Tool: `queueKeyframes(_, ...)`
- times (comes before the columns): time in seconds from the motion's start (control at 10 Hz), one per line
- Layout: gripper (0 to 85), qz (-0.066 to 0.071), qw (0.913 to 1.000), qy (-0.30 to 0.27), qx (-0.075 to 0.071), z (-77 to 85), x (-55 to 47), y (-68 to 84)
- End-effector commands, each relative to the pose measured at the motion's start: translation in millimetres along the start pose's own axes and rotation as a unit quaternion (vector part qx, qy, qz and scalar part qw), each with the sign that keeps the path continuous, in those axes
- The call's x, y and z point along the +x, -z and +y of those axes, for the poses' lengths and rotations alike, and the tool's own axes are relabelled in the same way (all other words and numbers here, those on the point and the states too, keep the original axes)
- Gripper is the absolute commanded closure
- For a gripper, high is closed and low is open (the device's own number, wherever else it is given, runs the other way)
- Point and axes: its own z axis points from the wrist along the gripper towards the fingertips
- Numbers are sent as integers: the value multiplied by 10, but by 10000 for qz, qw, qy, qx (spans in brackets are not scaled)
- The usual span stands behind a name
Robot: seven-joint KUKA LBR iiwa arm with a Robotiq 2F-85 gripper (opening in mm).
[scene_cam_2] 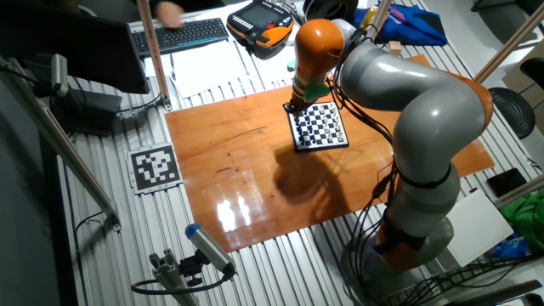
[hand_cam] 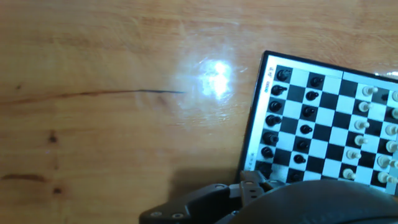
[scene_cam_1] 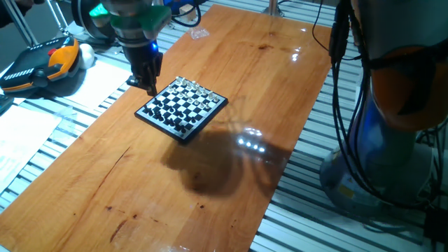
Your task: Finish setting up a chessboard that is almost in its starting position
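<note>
Just beside the dark-piece edge of the chessboard (scene_cam_1: 182, 107), the gripper (scene_cam_1: 149, 85) hangs well above the bench (scene_cam_1: 231, 175), its tips at or slightly outside the board's rim rather than over the middle squares. From the hand view the chessboard (hand_cam: 323, 118) lies to the right of the hand and runs off the frame; the nearest rows hold the black pieces, the pale ones sit on the far rows. Any coming move therefore seems to run from this rim inward, across the board. The gripper stands shut; whether it has a piece between its tips, I cannot tell. The board is small and square, black-and-white checkered with a thin dark rim, lying flat and turned at an angle to the bench's edges, toward the bench's far end in one fixed view. Most pieces stand in their rows, though the hand view seems to show a gap or two among them.
</note>
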Motion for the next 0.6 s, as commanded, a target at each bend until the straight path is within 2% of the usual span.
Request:
queueKeyframes(0.0, 850, -20, 10000, -1, -34, 17, 4, 15)
queueKeyframes(0.2, 850, -31, 10000, -67, 13, 55, 1, 39)
queueKeyframes(0.4, 850, 51, 9999, -99, -25, 55, 18, 48)
queueKeyframes(0.5, 850, 37, 9999, -98, -1, 60, 15, 38)
